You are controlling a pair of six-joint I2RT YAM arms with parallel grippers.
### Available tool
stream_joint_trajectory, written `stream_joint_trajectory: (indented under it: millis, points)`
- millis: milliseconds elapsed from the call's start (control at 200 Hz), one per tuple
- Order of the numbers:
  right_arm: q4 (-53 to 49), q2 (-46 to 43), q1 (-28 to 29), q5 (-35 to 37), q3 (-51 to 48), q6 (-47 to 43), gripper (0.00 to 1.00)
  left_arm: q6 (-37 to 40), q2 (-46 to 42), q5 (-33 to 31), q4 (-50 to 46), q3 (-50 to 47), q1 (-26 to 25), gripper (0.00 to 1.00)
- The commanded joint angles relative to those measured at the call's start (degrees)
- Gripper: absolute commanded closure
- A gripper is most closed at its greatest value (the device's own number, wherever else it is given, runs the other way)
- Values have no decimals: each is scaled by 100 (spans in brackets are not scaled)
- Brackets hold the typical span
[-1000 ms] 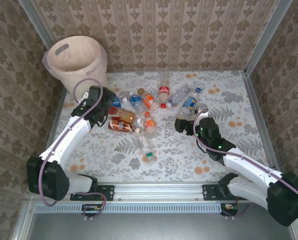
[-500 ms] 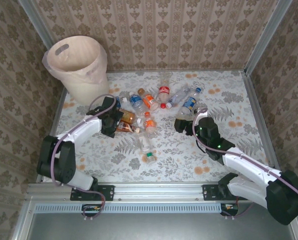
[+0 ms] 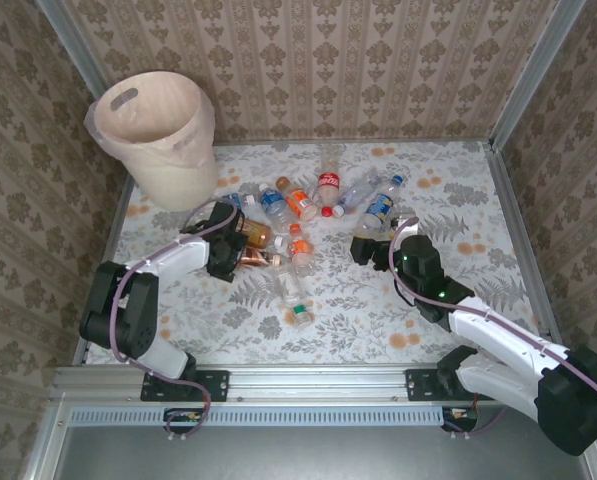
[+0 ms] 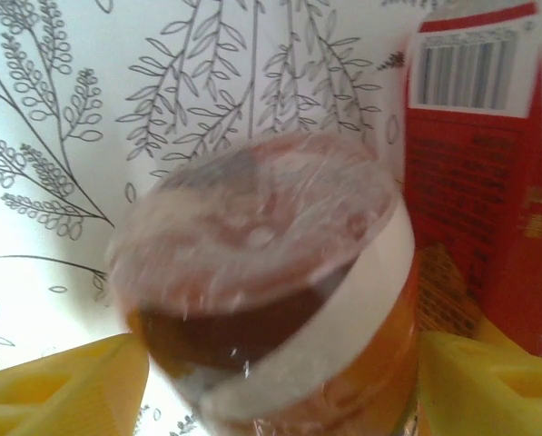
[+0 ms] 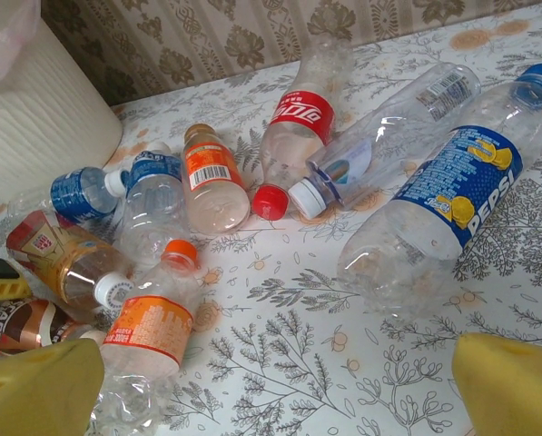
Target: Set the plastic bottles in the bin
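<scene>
The bottle for this step, as we judge it, is the brown-drink bottle, which lies on its side at the near left edge of the heap of plastic bottles in the middle of the worktop. Its long axis runs roughly left to right, base toward the left. In the left wrist view we look almost straight onto that base, with a red-labelled bottle just beside it on the right.

The left pincer meets it from the left, in line with that axis, with one yellow finger on either side of the body near the base. The fingers sit close against the plastic, but they do not clamp it yet.

The bin stands at the far left corner, beyond and to the left of this pincer and apart from the heap. That makes the left arm clearly the nearer one for the carry. We reckon the lift has to go up and far-left, high enough to clear the rim.

The right pincer hangs released and empty at the right side of the heap. It sits on the near side of the Pepsi bottle, whose long axis slants away to the far right.
</scene>
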Motion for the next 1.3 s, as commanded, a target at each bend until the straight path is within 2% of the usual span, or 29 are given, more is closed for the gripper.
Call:
stream_joint_trajectory:
  millis: [0, 460, 645, 810, 915, 1115, 1295]
  points:
    - [-65, -75, -21, 84, -32, 3, 0, -164, 26, -198, 70, -71, 8, 23]
    - [-46, -46, -21, 21, -40, 32, 0, -125, 49, -512, 286, -338, 83, 29]
    - [-60, -46, -21, -28, -40, 43, 0, 200, -48, -691, 500, -437, 166, 38]
    - [-65, -54, -21, -28, -31, 38, 0, 896, -399, -844, 1073, -738, 235, 41]
    - [-31, -15, -16, -23, -33, 31, 0, 1281, -708, -1167, 870, -768, 244, 41]
    - [66, 145, -21, -58, 48, 32, 0, 2585, -1292, -1349, 719, -719, 366, 40]
    - [193, 156, -16, -50, 109, -20, 0, 3503, -1857, -1760, 335, -435, 409, 41]
